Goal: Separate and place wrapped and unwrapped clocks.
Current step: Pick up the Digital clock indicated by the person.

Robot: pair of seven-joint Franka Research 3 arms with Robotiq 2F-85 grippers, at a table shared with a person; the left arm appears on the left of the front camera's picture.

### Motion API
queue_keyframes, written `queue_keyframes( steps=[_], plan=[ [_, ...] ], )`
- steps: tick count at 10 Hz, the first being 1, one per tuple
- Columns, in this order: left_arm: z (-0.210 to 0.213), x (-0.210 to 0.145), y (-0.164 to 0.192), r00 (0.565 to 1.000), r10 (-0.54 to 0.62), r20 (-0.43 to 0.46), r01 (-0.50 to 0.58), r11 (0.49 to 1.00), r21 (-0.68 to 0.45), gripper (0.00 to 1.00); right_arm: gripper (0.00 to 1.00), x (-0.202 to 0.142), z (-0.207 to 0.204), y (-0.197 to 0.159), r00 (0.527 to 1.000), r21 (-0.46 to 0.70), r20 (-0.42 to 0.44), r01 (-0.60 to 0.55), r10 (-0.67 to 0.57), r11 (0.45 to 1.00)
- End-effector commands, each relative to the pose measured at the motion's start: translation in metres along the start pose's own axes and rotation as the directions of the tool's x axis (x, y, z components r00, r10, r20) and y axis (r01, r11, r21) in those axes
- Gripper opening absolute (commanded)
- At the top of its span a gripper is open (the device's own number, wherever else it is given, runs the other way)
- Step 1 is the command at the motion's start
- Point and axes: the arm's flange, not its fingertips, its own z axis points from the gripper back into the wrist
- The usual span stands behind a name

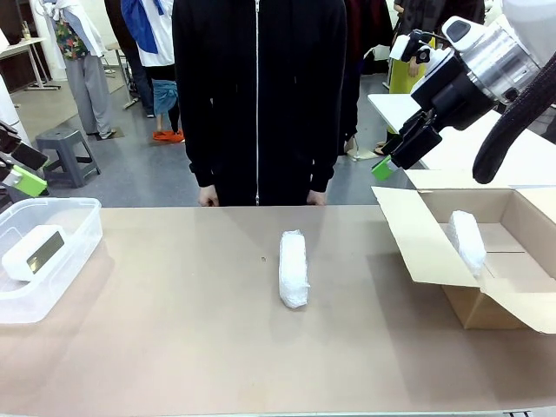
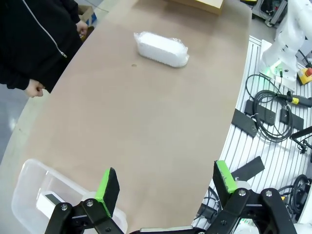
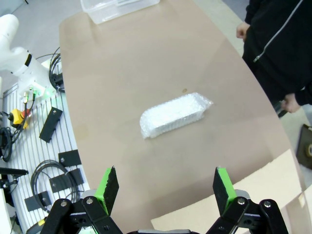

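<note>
One wrapped clock [image 1: 294, 269] lies lengthwise in the middle of the table, a white foam bundle [image 2: 162, 48] [image 3: 175, 114] with nothing touching it. A second wrapped clock [image 1: 467, 241] rests inside the cardboard box [image 1: 486, 304] at the right. The bare white clock [image 1: 35, 252] [image 2: 48, 200] sits in the clear plastic bin [image 1: 74, 261] at the left. My right gripper [image 1: 393, 161] [image 3: 165, 187] hangs open and empty, high above the box's near flap. Raised at the table's left edge over the bin is my left gripper [image 1: 24, 174] [image 2: 165, 183], open with nothing between its fingers.
A person in a black zipped jacket [image 1: 256, 95] stands at the far side, hands [image 1: 208, 199] down at the table edge. The box's flaps [image 1: 413, 234] stand open toward the middle. Cables and a mounting rail [image 2: 273, 112] run along my side of the table.
</note>
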Motion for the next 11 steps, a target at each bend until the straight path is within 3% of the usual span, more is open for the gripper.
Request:
queue_keyframes(
  steps=[1, 11],
  plan=[
    [0.0006, 0.0011, -0.0006, 1.0, 0.006, 0.007, -0.006, 1.0, -0.006, 1.0, 1.0, 0.0016, 0.0, -0.0021, 1.0, 0.02, 0.014, -0.002, 0.001, 1.0],
    [0.0006, 0.0011, -0.0006, 1.0, 0.006, 0.007, -0.006, 1.0, -0.006, 1.0, 1.0, 0.0016, 0.0, -0.0021, 1.0, 0.02, 0.014, -0.002, 0.001, 1.0]
  ],
)
